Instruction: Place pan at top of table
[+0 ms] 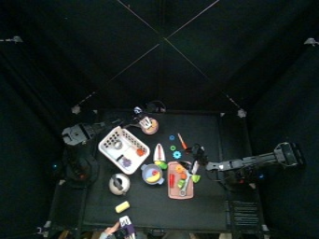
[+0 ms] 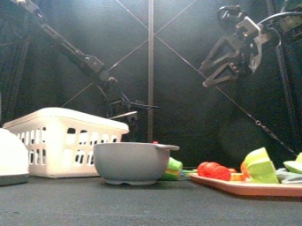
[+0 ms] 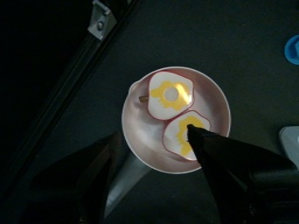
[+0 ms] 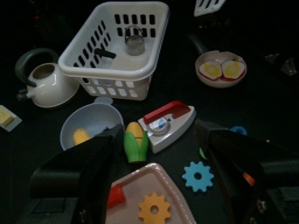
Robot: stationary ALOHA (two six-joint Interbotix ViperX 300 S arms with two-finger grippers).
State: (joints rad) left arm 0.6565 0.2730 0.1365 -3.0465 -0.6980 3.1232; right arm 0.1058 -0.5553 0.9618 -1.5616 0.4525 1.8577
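Note:
The pan (image 3: 176, 118) has a pinkish-red rim and holds two toy apple halves. In the top view the pan (image 1: 147, 124) lies on the black table (image 1: 218, 131) near its far edge, just beyond the white basket (image 1: 121, 142). My left gripper (image 1: 149, 113) hangs right over the pan. One jaw shows above the pan's inside and the other is a dim shape well off to the side, so the jaws are apart. The pan also shows in the right wrist view (image 4: 219, 66). My right gripper (image 4: 163, 162) is open and empty, held above the table's right side.
The white basket (image 4: 117, 44), a white kettle (image 4: 47, 83), a grey bowl (image 2: 132, 163), toy corn (image 4: 135, 140) and a pink tray (image 4: 128, 188) of toy pieces fill the table's middle and front. A corner post (image 3: 103, 22) stands near the pan.

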